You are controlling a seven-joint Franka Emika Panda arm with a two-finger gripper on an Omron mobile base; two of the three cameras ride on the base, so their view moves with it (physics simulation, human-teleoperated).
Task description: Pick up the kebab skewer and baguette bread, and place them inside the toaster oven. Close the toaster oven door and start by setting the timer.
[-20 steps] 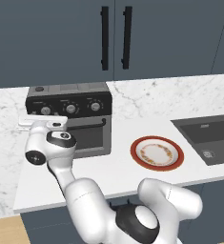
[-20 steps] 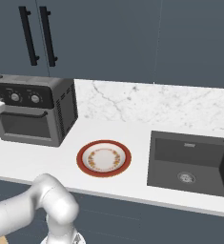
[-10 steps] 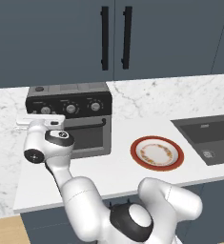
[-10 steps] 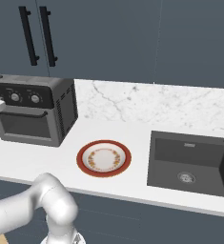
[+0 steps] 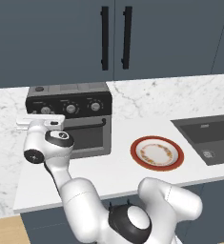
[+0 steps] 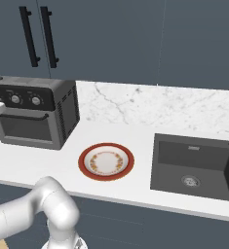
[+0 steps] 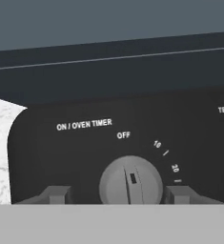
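Left base view: the white arm rises from the lower right and bends up to the left end of the toaster oven (image 5: 69,120), which stands on the bench (image 5: 113,174). The hand (image 5: 37,119) is level with the black panel of three silver knobs, pressed up to the leftmost one, the timer knob (image 5: 45,110). The door (image 5: 87,138) is shut, just below the hand. A red-rimmed plate (image 5: 157,153) lies well off to the hand's right with nothing on it; a dark sink (image 5: 209,141) is farther right. No skewer or bread is to be seen, so they are probably inside the oven already.

Right base view: the oven (image 6: 34,114) sits at the left, door (image 6: 26,127) closed, black bar handle across its top. The plate (image 6: 106,161) lies between oven and sink (image 6: 196,168).

Hand view: the timer knob (image 7: 131,183) is straight ahead of the hand (image 7: 118,194), between its two grey fingertips (image 7: 55,194) but nearer the right one. The tips stand at either side of the knob, partly closed, with a wide gap on the left and only a sliver on the right; I cannot tell whether the right one touches it. The knob's pointer mark aims almost straight up, near OFF. Readable writing: "ON / OVEN TIMER", "OFF", "10", "20", and "TEM", cut off at the right edge. The numbers run off to the right of OFF, so the turn ahead is likely toward that side.
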